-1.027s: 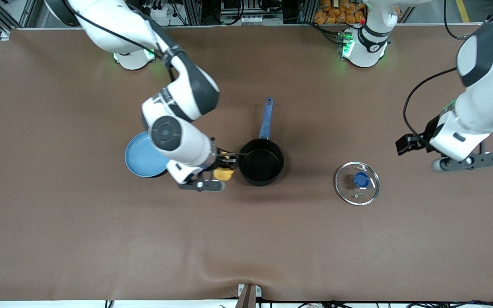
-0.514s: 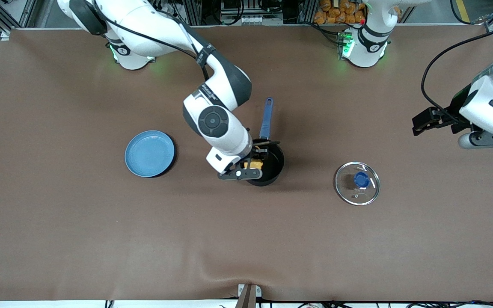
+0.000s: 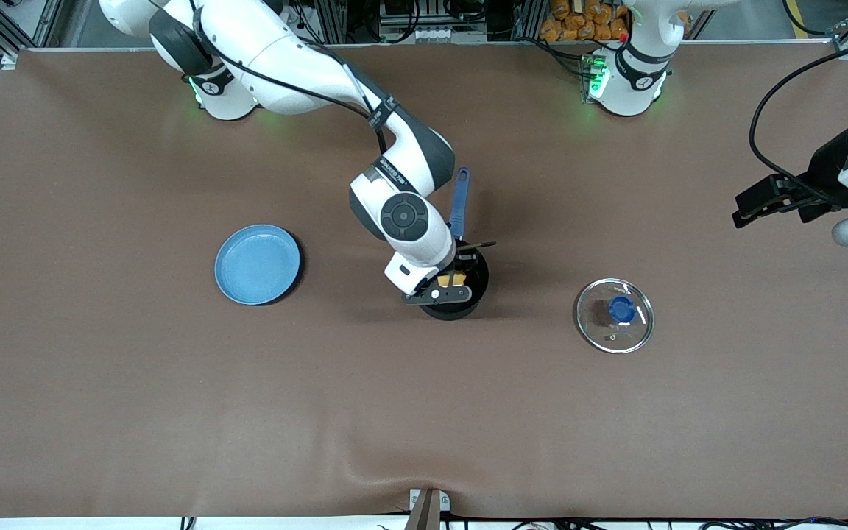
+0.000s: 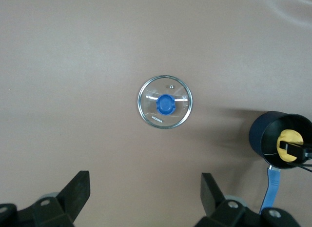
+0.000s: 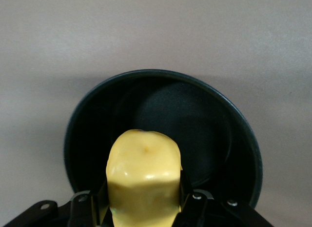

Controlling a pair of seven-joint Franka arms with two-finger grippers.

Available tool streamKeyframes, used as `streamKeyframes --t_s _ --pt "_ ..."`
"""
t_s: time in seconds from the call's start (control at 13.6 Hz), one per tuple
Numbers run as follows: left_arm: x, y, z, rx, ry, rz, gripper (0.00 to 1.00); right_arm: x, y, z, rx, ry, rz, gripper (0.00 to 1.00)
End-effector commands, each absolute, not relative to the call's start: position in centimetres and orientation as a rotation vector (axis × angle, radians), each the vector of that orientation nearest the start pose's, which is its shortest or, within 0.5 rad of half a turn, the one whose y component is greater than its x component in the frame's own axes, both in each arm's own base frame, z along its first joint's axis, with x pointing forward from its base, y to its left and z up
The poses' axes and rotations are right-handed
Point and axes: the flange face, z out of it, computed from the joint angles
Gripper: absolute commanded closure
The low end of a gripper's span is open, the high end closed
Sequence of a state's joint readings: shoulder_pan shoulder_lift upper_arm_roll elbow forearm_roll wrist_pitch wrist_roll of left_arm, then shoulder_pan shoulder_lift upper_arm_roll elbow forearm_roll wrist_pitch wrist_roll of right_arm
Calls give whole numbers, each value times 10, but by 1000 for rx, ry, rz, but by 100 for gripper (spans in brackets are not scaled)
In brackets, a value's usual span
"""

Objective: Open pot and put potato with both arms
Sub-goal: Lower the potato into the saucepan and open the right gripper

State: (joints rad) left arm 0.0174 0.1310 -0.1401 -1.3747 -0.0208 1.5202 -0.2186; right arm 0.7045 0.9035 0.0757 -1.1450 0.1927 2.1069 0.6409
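The right gripper [image 3: 452,278] pinches the potato [image 5: 143,180] directly above the uncovered pot [image 3: 459,285], while the left gripper [image 4: 145,200], fingers spread and holding nothing, waits high over the left arm's end of the table, its lid [image 3: 615,315] resting below it.

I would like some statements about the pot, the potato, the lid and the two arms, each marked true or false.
1. The right pincer holds the potato over the open pot. True.
2. The glass lid sits on the pot. False: it lies on the table, toward the left arm's end.
3. The left pincer is open and holds nothing. True.
4. The potato lies on the blue plate. False: the plate holds nothing.
5. The left pincer grips the pot's handle. False: it waits high up near the table's end.
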Motion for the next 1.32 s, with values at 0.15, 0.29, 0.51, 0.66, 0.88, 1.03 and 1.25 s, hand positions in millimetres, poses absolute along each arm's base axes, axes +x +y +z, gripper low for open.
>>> streamKeyframes --t_s 0.15,0.29,0.51,0.66,0.88,1.03,1.25 --pt "580 -71 646 -3195 -122 -5 0 548 551 244 -2949 8 158 100" --pt "581 -70 645 -3194 -122 -3 0 544 554 235 -2965 -8 148 100" --pt "582 -68 644 -3192 -118 -9 0 545 555 226 -2954 -2 122 100" --pt "581 -66 646 -3192 -125 -16 0 541 559 215 -2962 -15 113 100" --pt "565 -66 647 -3186 -131 -72 0 541 559 208 -2971 -23 92 98" --pt "555 -69 644 -3183 -122 -93 0 541 559 207 -2971 -23 92 73" --pt "553 -73 646 -3181 -102 -98 0 544 558 212 -2970 -21 87 15"
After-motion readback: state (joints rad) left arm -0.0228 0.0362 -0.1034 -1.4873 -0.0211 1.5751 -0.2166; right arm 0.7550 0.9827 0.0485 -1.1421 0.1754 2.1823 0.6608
